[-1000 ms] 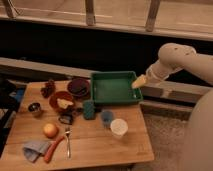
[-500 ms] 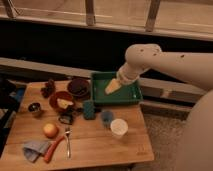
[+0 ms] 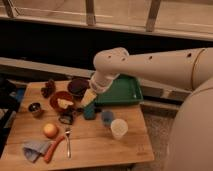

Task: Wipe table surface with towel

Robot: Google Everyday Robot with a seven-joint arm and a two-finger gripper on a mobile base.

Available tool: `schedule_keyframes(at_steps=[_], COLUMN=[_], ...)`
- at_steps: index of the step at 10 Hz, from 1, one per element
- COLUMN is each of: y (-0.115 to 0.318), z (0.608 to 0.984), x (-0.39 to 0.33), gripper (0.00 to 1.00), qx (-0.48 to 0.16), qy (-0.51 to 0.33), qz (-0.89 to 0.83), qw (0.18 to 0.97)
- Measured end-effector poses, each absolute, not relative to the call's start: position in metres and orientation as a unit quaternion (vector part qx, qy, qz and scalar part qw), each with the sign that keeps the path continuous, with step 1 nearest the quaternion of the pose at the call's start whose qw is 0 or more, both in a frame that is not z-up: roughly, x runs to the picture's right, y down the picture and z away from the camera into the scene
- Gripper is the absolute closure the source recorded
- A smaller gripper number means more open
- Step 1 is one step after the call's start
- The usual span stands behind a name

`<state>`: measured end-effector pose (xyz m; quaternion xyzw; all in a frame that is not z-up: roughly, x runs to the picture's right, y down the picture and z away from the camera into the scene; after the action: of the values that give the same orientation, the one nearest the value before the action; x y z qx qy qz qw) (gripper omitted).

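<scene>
Towel point(image 3: 35, 149): one, a crumpled grey-blue cloth at the lower left of the frame, lying on the table surface point(image 3: 100, 147) near its front left corner. Touching its right edge lies one orange-red stick-shaped item point(image 3: 54, 149), and just beside that one fork point(image 3: 68, 142). One round orange fruit point(image 3: 50, 130) sits just above the towel.

Toward the middle stand two cups, one white point(image 3: 119, 128) and one small blue point(image 3: 107, 117), with one dark green sponge point(image 3: 89, 112) left of the blue one. Two bowls sit further up: one red point(image 3: 62, 100) with something yellow inside, one dark point(image 3: 78, 86). One small metal cup point(image 3: 35, 108) stands at the left edge. One green tray point(image 3: 122, 90) rests at the upper right of the table.

One gripper point(image 3: 87, 100) hangs high above the sponge, between the red bowl and the tray, well apart from the towel; its pale fingers are spread wide and hold nothing.
</scene>
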<state>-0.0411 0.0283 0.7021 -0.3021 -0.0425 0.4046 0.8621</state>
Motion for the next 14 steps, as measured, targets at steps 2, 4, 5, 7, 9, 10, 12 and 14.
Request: schedule_keyframes(at_steps=[2,4,5,7,9,10,12,14], y=[0.029,0.029,0.03,0.034,0.035,0.036,0.041,0.059], z=[0.702,0.702,0.703,0.705,0.712,0.715,0.72,0.716], x=[-0.04,-0.042,-0.044,-0.068,-0.113,-0.14,-0.197,-0.244], gripper=[0.2,0.2,0.2,0.2,0.2,0.2,0.2,0.2], qx=[-0.302,-0.302,-0.3,-0.3,-0.305,-0.31,-0.325,-0.347], qy=[-0.042,-0.043,-0.048,-0.065,-0.085,-0.098,-0.128,-0.155], qz=[0.405,0.404,0.397,0.367,0.333,0.314,0.271,0.226], qw=[0.862,0.863,0.866,0.878,0.888,0.892,0.897,0.897])
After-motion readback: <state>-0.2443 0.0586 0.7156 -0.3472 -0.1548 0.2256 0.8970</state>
